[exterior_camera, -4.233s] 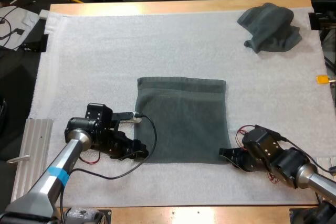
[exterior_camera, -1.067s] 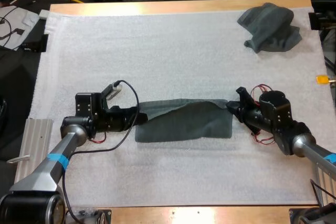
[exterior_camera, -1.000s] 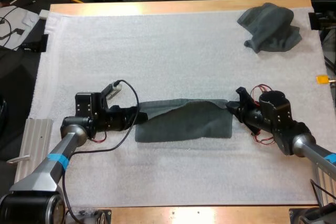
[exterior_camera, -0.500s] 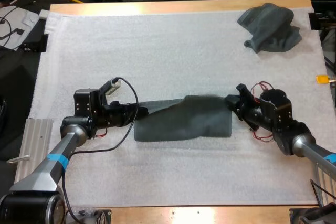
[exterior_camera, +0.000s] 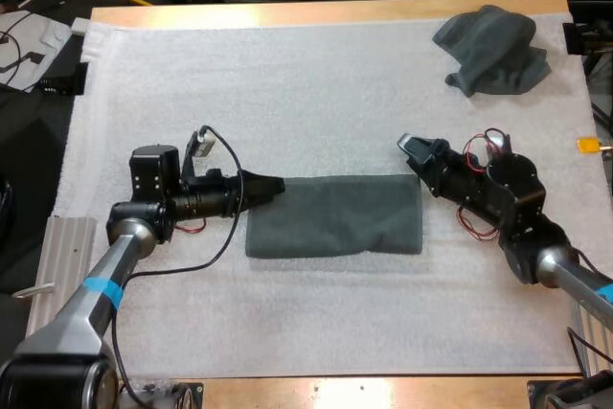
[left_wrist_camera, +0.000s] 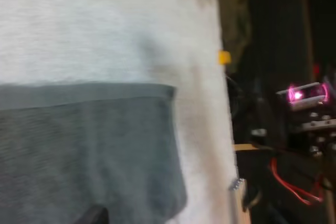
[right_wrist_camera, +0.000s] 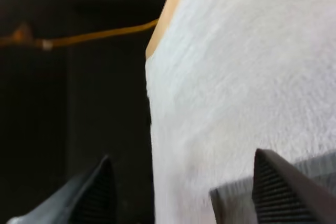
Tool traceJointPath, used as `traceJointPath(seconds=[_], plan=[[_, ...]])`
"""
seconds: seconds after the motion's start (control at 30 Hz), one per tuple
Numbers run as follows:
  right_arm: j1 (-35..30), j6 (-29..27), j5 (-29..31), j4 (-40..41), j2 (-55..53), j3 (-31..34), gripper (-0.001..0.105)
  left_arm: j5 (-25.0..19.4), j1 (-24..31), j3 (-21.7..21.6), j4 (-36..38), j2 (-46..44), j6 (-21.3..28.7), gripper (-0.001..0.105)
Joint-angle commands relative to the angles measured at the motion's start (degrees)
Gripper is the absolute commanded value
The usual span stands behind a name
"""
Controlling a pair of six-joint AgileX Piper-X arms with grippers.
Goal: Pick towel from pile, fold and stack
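A dark grey-green towel (exterior_camera: 333,215) lies folded into a flat wide strip in the middle of the white mat (exterior_camera: 287,83). My left gripper (exterior_camera: 275,185) points right, just over the strip's far left corner. In the left wrist view the towel (left_wrist_camera: 84,145) lies flat below, and one dark fingertip (left_wrist_camera: 94,216) stands off to one side, so that gripper is open. My right gripper (exterior_camera: 410,146) hovers past the strip's far right corner. Its two fingers (right_wrist_camera: 102,192) stand wide apart with only mat and a towel corner (right_wrist_camera: 231,205) between them. A crumpled towel (exterior_camera: 493,50) sits far right.
A ribbed metal plate (exterior_camera: 57,275) lies off the mat's near left side. The table's wooden edge (exterior_camera: 326,11) runs along the far side, with dark space and cables beyond the left end. Bare mat lies in front of and behind the folded towel.
Both grippers have opened and let go of the towel's folded-over edge, which has dropped flat. The right gripper has lifted away toward the far side; the left has pulled up slightly.
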Motion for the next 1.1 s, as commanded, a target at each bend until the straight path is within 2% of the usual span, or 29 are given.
traceJointPath(seconds=[0.0,0.27,0.5,0.57,0.63,0.8,1.07], plan=[[-0.3,-7.5,-3.8,3.1,-3.7,-0.4,0.055,2.8,0.1,-0.8,0.3,-3.5,-1.0,0.058],[-0.1,-19.5,-3.3,22.2,-13.2,-1.1,0.055,-0.7,0.3,-0.6,6.8,-15.4,0.5,0.058],[-0.1,-28.6,-1.4,41.0,-20.6,-3.3,0.055,-8.3,0.3,-0.6,20.9,-26.2,6.6,0.058],[-0.1,-27.6,-0.5,33.6,-20.5,-3.3,0.055,-7.8,0.2,-0.8,19.6,-25.3,6.3,0.058],[-0.3,-31.5,2.7,43.0,-23.6,-5.1,0.054,-12.8,0.0,-0.8,27.2,-28.9,11.1,0.058],[-0.2,-37.9,7.6,57.7,-28.1,-9.1,0.054,-21.5,-0.1,-0.9,39.7,-35.1,18.6,0.058],[-0.4,-46.1,15.1,75.4,-32.3,-15.3,0.054,-28.7,-0.3,-0.9,53.7,-44.5,23.9,0.058]])
